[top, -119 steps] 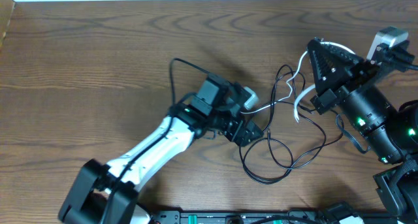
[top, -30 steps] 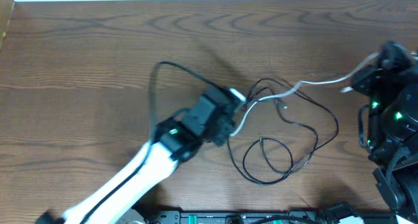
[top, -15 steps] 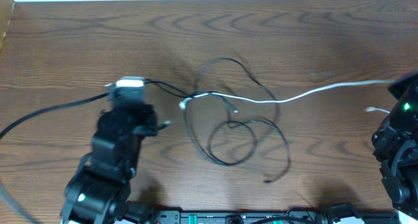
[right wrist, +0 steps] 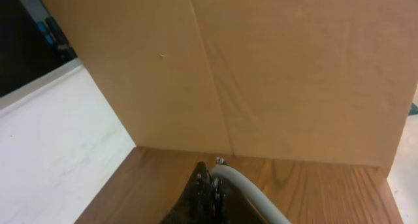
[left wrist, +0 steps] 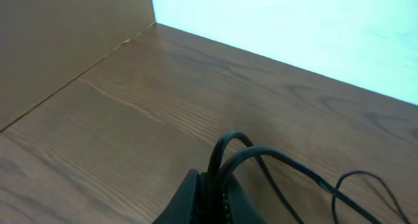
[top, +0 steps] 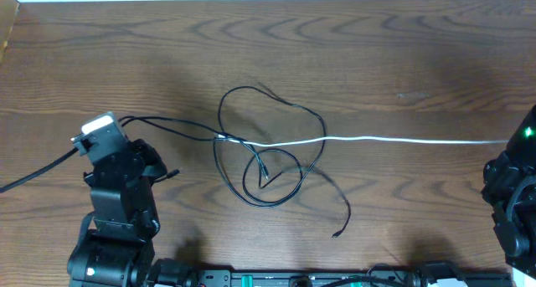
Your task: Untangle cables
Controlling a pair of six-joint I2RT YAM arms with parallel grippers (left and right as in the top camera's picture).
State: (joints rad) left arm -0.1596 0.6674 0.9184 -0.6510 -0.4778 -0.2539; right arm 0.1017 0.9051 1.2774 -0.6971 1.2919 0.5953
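A robotics lab bench: a dark wood-grain tabletop (top: 402, 53) boxed in by plain tan board walls (right wrist: 294, 67), with a black equipment rail (top: 293, 279) along the overhead view's bottom edge.

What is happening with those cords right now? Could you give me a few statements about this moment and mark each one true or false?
1. The white cable is pulled out nearly straight across the table. True.
2. The black cables lie straight as well. False: they sit in loose loops near the middle of the table.
3. The right gripper is closed on the white cable. True.
4. The left gripper is open and empty. False: its fingers are shut on the black cables.
5. The white cable lies well apart from the black ones. False: its left end runs across the black loops.
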